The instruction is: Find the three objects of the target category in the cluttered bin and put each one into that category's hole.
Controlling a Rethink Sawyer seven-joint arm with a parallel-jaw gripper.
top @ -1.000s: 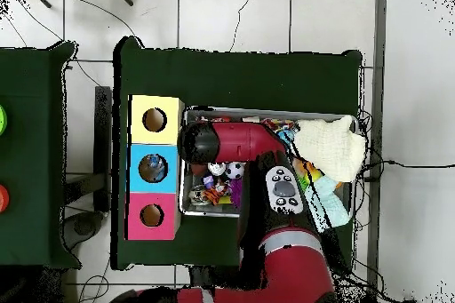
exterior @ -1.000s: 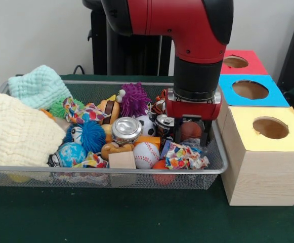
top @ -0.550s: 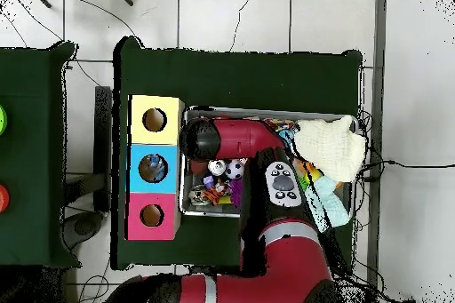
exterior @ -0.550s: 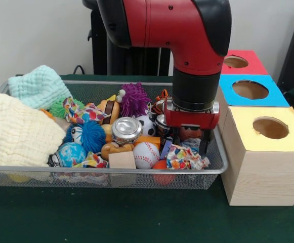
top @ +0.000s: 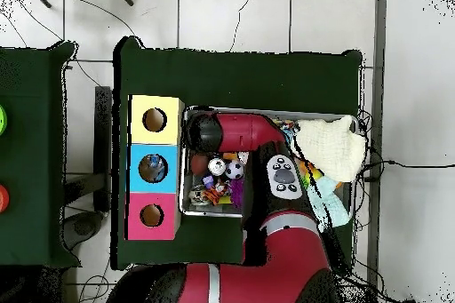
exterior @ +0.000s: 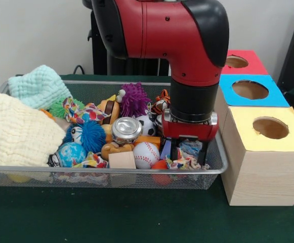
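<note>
Down at the near right corner of the wire bin (exterior: 213, 167), the gripper (exterior: 186, 156) straddles a crumpled multicoloured wrapper (exterior: 183, 161), fingers (exterior: 204, 153) spread on either side; whether they touch it cannot be told. The wrapper's long axis runs left-right. Just right stands the yellow-topped box (exterior: 268, 152).

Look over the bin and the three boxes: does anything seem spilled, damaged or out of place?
Nothing stands out. The wire bin is crowded but nothing has spilled onto the table. The yellow box, blue box and red box stand in a straight row. The gripper is down among the toys in the bin's corner near the yellow box.
</note>
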